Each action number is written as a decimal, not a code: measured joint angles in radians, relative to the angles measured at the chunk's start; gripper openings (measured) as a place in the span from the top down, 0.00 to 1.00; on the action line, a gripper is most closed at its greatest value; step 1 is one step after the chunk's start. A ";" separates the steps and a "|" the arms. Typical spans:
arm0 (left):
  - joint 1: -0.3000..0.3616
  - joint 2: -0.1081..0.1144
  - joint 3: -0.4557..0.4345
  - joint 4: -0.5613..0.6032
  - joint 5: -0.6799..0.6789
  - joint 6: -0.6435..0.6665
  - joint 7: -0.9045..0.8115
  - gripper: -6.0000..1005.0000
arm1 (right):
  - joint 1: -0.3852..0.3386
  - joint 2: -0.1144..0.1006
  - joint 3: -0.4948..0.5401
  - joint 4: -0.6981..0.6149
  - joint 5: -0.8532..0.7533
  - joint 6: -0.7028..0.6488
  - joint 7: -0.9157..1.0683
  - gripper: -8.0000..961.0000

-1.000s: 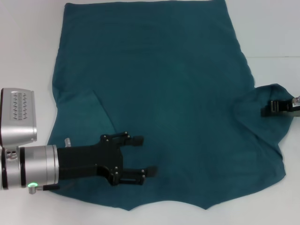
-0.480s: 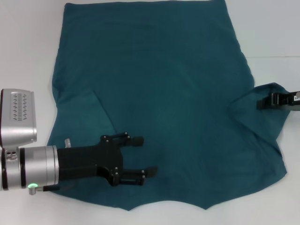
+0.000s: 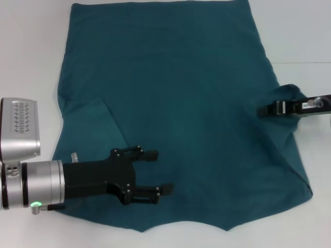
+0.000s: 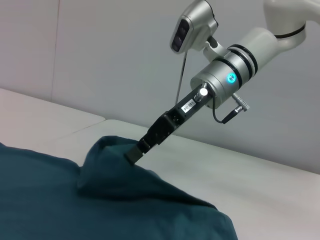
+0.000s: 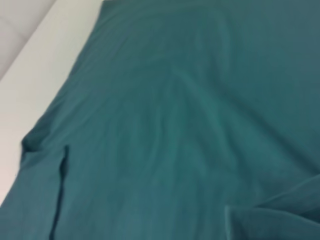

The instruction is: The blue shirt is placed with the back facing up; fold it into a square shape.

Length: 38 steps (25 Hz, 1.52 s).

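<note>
Teal blue shirt [image 3: 176,103] — one, two grippers.

blue shirt [image 3: 181,103]: plain dark teal-blue, no pattern showing
table [image 3: 31,51]: white
left gripper [image 3: 160,172]: black fingers, silver wrist, green light at 7 o'clock
right gripper [image 3: 266,110]: black, silver arm, cyan light

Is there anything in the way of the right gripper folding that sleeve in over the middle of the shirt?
Nothing visible. The right gripper is shut on the sleeve of the blue shirt, lifting it into a peak. The fabric toward the middle lies bare. The left gripper hovers open over the near left part of the shirt, off that path.
</note>
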 joint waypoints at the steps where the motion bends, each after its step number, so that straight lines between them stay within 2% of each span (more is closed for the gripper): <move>1: 0.000 0.000 0.000 0.000 0.000 0.000 0.000 0.10 | 0.004 0.005 -0.001 0.000 0.000 -0.005 -0.007 0.96; 6: -0.001 0.000 0.000 0.001 -0.001 -0.001 0.001 0.10 | 0.027 0.033 -0.024 0.000 -0.001 -0.028 -0.040 0.95; 15: -0.005 0.000 0.000 -0.002 -0.003 -0.004 0.003 0.10 | 0.069 0.081 -0.131 0.004 -0.007 -0.006 -0.046 0.93; 23: -0.007 0.000 0.000 -0.002 -0.011 -0.012 0.003 0.10 | 0.043 0.082 -0.145 -0.045 0.004 -0.016 -0.056 0.91; 29: -0.001 0.000 -0.004 -0.002 -0.025 -0.016 0.002 0.10 | 0.001 0.080 -0.142 -0.092 0.084 -0.020 -0.088 0.68; 31: 0.001 0.000 -0.012 -0.002 -0.028 -0.016 0.000 0.10 | -0.018 0.079 -0.140 -0.092 0.133 -0.021 -0.124 0.43; 38: 0.018 0.000 -0.061 -0.002 -0.037 -0.002 -0.015 0.10 | -0.101 0.086 -0.129 -0.078 0.305 -0.019 -0.269 0.27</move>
